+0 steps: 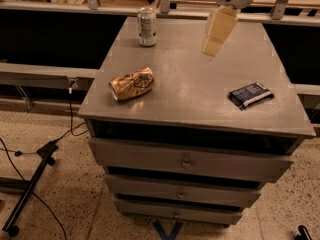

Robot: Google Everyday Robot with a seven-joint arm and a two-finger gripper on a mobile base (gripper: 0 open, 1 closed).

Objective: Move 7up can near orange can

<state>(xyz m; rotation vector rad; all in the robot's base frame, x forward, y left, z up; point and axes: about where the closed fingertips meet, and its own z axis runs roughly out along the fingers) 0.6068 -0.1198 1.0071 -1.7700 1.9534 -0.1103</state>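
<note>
The 7up can (147, 26) stands upright at the back left of the grey cabinet top (195, 91); it is silver-grey with a greenish-white label. The orange can (132, 83), crushed and lying on its side, sits near the front left edge. My gripper (213, 43) hangs from the white arm at the top of the view, above the back middle of the top. It is to the right of the 7up can and holds nothing that I can see.
A flat dark-blue packet (251, 94) lies at the right of the cabinet top. The cabinet has several drawers (186, 161) below. A dark shelf and rail run behind. Cables and a stand foot (30, 184) lie on the floor at left.
</note>
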